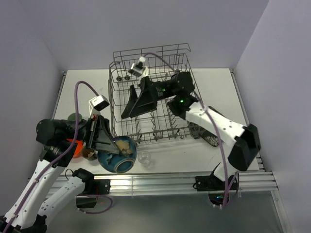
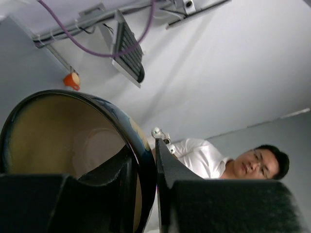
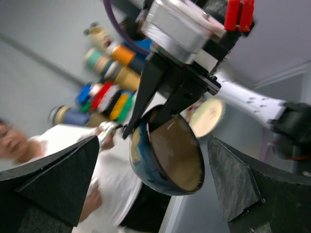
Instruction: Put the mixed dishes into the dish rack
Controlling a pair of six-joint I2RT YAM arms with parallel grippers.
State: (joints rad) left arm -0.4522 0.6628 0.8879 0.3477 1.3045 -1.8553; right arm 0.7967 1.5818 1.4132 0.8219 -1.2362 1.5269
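My left gripper (image 1: 112,143) is shut on the rim of the blue round bowl (image 1: 119,154), which hangs tilted above the table's front left. In the left wrist view the bowl (image 2: 63,131), cream inside, has its wall pinched between the fingers of the gripper (image 2: 146,179). The grey wire dish rack (image 1: 160,65) stands at the back centre. My right gripper (image 1: 136,109) hovers over the rack's left half, open wide and holding nothing. The right wrist view looks between those open fingers (image 3: 58,179) at the bowl (image 3: 167,155) held by the left arm. A small clear glass (image 1: 144,158) stands beside the bowl.
A small orange bowl (image 1: 75,148) and a dark brown mug (image 1: 89,154) sit under the left arm, partly hidden. A greenish round thing (image 1: 73,118) lies behind it. A black mesh piece (image 1: 209,138) lies at the rack's right front corner. Walls close in on both sides.
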